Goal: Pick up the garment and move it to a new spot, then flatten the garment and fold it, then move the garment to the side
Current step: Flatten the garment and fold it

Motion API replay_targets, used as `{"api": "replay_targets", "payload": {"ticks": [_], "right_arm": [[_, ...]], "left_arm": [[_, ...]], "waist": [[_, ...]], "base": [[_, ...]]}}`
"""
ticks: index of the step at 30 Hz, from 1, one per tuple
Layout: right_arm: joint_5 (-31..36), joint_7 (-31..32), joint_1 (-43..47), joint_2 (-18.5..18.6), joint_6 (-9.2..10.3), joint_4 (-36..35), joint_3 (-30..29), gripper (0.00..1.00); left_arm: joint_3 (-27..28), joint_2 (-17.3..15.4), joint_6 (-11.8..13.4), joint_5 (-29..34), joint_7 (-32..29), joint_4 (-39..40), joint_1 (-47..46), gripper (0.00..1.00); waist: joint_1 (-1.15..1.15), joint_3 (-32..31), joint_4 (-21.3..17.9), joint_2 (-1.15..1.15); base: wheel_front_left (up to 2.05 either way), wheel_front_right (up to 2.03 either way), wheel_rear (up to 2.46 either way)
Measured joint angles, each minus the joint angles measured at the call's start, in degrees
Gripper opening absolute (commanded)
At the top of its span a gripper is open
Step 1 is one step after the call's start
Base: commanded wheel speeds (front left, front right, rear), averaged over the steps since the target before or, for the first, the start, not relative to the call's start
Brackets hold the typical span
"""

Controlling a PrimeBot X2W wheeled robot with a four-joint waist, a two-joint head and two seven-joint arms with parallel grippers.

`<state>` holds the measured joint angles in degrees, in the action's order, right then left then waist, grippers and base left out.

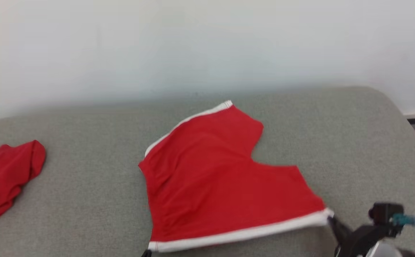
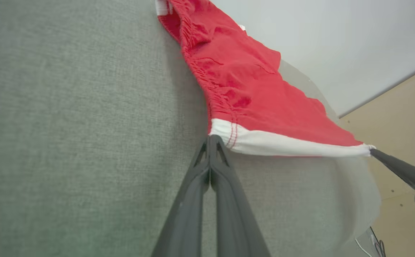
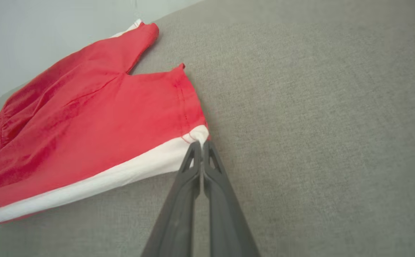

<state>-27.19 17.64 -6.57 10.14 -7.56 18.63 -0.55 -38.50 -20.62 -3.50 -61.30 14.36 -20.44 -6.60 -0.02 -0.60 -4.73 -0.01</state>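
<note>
Grey padded table [image 1: 86, 200] is spreading out under & ahead of both pincers, w/ a white wall [image 1: 193, 43] rising beyond its far edge. You're looking at red shorts [image 1: 211, 178] w/ white side bands. They're lying spread around the mid of the table, waistband facing the robot's left, the two legs pointing right & away.

Your left pincer [image 2: 211, 140] is sitting w/ its fingers pressed together, tip nipping the near waistband corner of the shorts, right where the white band is meeting the gathered elastic. From that tip the elastic edge is running ahead & the white band is running off to the right. In the head view a dark bit of it is poking up at the bottom edge, under that same corner.

Your right pincer [image 3: 201, 144] is also standing closed, tip pinching the other end of that white band, at the hem corner of the near leg. The rest of the shorts is fanning out to the left of its tip; bare table is lying ahead & to the right. Btw the two tips the white band is stretching taut. Its near edge is looking a bit raised off the table in the left wrist view, tho you can't tell for sure.

Second red garment [image 1: 4, 178] is lying crumpled well to the left of the left pincer, apart from the shorts, by the table's left edge. Beige floor [image 2: 407, 117] is showing past the table's rounded corner, beyond the right pincer.
</note>
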Motion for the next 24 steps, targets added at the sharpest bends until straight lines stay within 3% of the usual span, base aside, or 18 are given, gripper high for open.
{"api": "replay_targets", "payload": {"ticks": [7, 13, 17, 24], "right_arm": [[2.2, 13.7, 13.0, -1.5, 0.0, -15.2, -2.6, 0.0], [4.1, 14.6, 15.6, -1.2, 0.0, -25.0, -5.2, 0.0], [6.0, 13.7, 9.2, 0.0, 0.0, -23.6, -3.8, 0.0], [9.3, 12.2, -6.9, 2.2, 0.01, -12.1, -0.9, 0.0]], "left_arm": [[1.5, -1.0, 1.8, -0.1, 0.4, 4.2, 7.5, 0.0], [1.8, -1.1, 2.5, 1.9, 0.5, 8.5, 9.5, 0.0], [1.9, 0.4, 3.6, 3.5, 0.5, 8.2, 5.1, 0.0], [1.1, 4.9, 4.0, 5.3, -1.7, 3.8, -5.7, 0.0]], "waist": [[0.0, -2.8, 1.0, 0.0], [0.02, -2.5, 1.5, 0.01], [0.02, -1.7, 2.2, 0.01], [0.03, 0.2, 4.8, 0.01]], "base": [[0.0, 0.0, 0.0], [0.0, 0.0, 0.0], [0.0, 0.0, 0.0], [0.0, 0.0, 0.0]]}}
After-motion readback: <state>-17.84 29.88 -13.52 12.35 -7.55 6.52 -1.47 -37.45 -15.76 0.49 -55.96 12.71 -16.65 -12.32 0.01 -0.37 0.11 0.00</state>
